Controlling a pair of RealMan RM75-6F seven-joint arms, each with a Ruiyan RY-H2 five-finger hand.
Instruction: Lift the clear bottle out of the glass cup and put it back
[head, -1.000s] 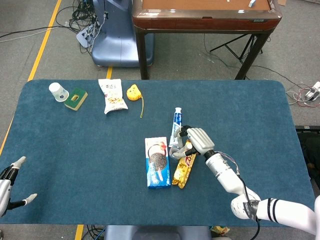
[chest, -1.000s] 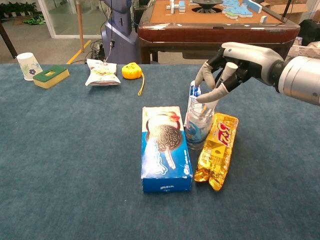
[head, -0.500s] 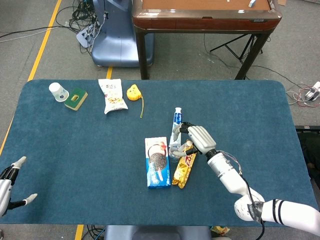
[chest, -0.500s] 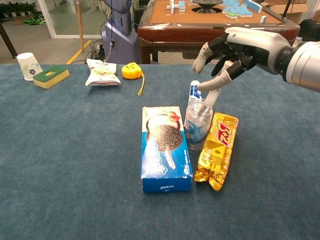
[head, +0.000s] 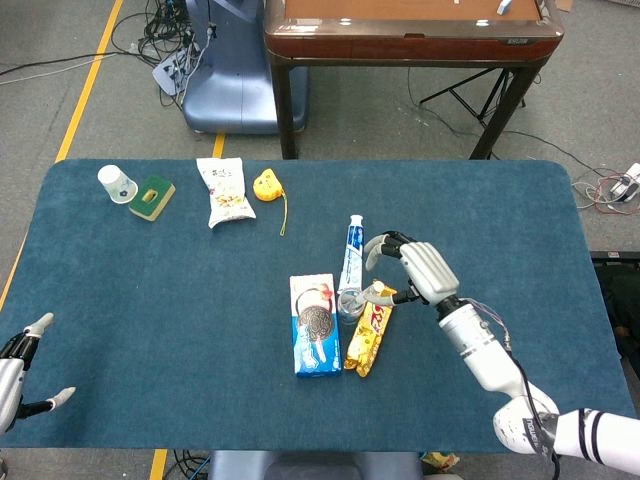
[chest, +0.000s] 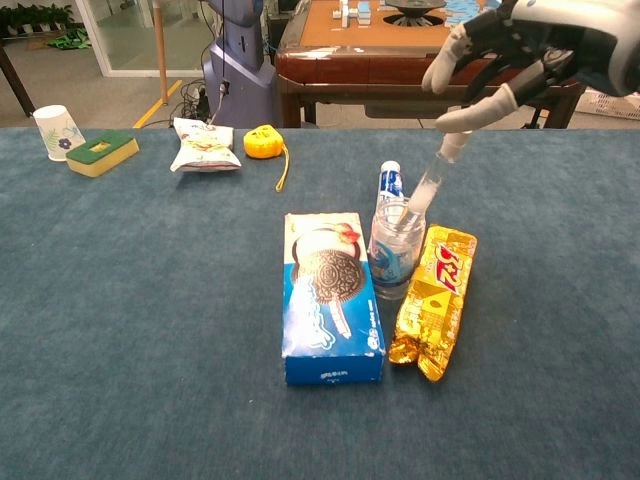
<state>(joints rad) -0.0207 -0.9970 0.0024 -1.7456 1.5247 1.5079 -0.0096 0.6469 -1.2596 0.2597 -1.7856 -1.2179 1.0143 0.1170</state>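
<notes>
While my right hand (chest: 515, 50) hangs above the desk (head: 150, 300) with its fingers spread apart and nothing between them, the slim clear plastic bottle with a white cap (chest: 428, 185) stands tilted inside the clear glass cup (chest: 395, 250), its cap end leaning out over the rim toward that hand. From the chest view my lowest fingertip (chest: 462, 120) sits just above the white cap, and I cannot tell whether it touches; the top of the hand is cut off by the upper edge there. In the head view the same hand (head: 415, 272) hovers just beside the cup (head: 350, 303), whose glass is hard to make out against the dark blue cloth.

The cup stands between a blue cookie box printed with a round black sandwich biscuit (chest: 330, 295) and a shiny gold snack packet with red lettering (chest: 433, 300), touching or nearly touching both. I cannot read the lettering on either. Behind the cup lies a white-and-blue toothpaste tube (head: 351, 250), mostly hidden by the cup in the chest view.

My left hand (head: 22, 372) shows only at the lower left edge of the head view, fingers apart, holding nothing, partly cut off.
</notes>
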